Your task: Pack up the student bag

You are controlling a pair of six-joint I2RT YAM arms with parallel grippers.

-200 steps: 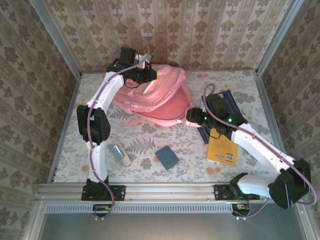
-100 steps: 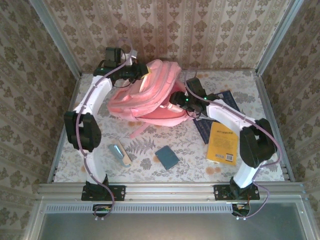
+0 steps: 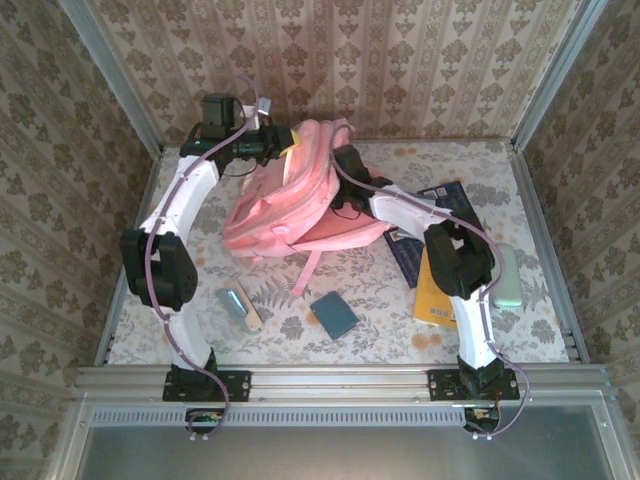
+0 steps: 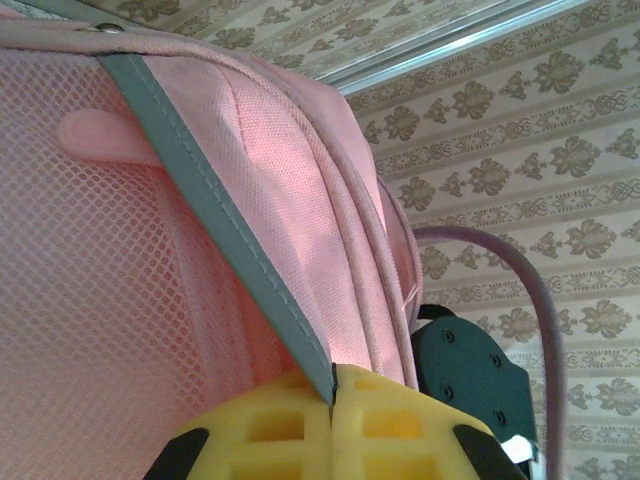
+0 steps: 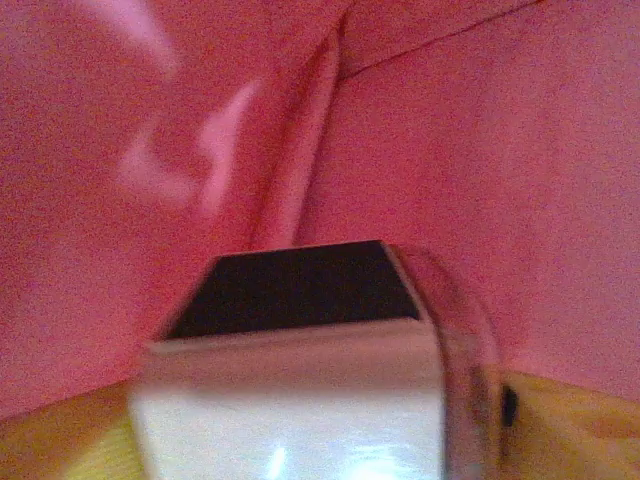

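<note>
Patterned wallpaper (image 3: 400, 60) closes in a table (image 3: 380, 290) covered with a floral sheet. From above, with the far wall at twelve, the student bag (image 3: 290, 200) sits between eleven and twelve o'clock, tipped up on its side.

At about eleven o'clock the left gripper (image 3: 280, 140) has its jaws pressed together on the bag's grey edge binding (image 4: 220, 230). It appears to hold that rim up, probably so the mouth gapes and the cloth does not sag shut. In its wrist view the pink mesh panel (image 4: 100, 300) hangs taut from the pinch.

From the one o'clock side the right arm (image 3: 400, 205) reaches into the opening. Inside, the right gripper (image 5: 320, 430) has a pale box with a dark top (image 5: 300, 380) lying between its yellow fingers (image 5: 580, 425), with pink lining all round. I cannot tell whether the jaws grip it or have let go. It looks like an item being set down in the main compartment.

Waiting across the near half are:
- a small pale-blue and tan piece (image 3: 240, 305) at seven o'clock
- a dark teal booklet (image 3: 333, 314) at six
- a navy book (image 3: 445, 205) and a yellow book (image 3: 440, 295) towards three and four
- a pale green case (image 3: 507, 275) beside the yellow book

The two books touch and the others lie well apart, probably to be picked up singly.
</note>
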